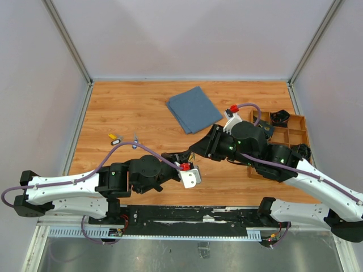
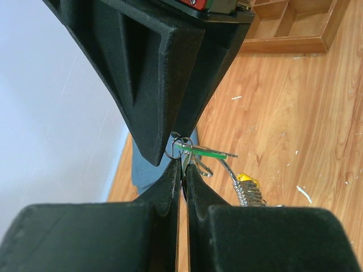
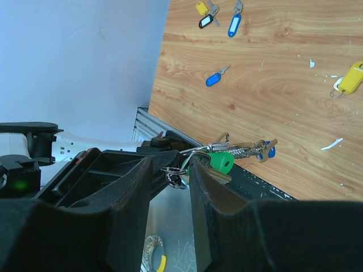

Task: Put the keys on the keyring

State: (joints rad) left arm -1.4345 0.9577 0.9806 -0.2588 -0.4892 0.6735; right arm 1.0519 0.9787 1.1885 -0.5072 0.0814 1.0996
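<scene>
My left gripper point(image 2: 182, 170) is shut on the thin silver keyring point(image 2: 193, 161), held in the air at mid-table point(image 1: 180, 157). A key with a green tag point(image 2: 207, 151) hangs at the ring, with a silvery chain bit point(image 2: 247, 191) and a blue-tagged key point(image 3: 270, 150). My right gripper point(image 3: 177, 170) meets it from the right point(image 1: 191, 152). Its jaws stand apart around a small wire ring, with the green tag point(image 3: 220, 161) against one finger. Loose keys lie on the table: yellow point(image 3: 202, 8), dark grey point(image 3: 205, 21), blue point(image 3: 233, 25), blue point(image 3: 213, 79) and yellow point(image 3: 353, 77).
A folded blue cloth point(image 1: 194, 109) lies at the back middle. A wooden compartment tray point(image 1: 299, 136) with a black item stands at the right, behind my right arm. Loose keys point(image 1: 116, 138) lie at the left of the table.
</scene>
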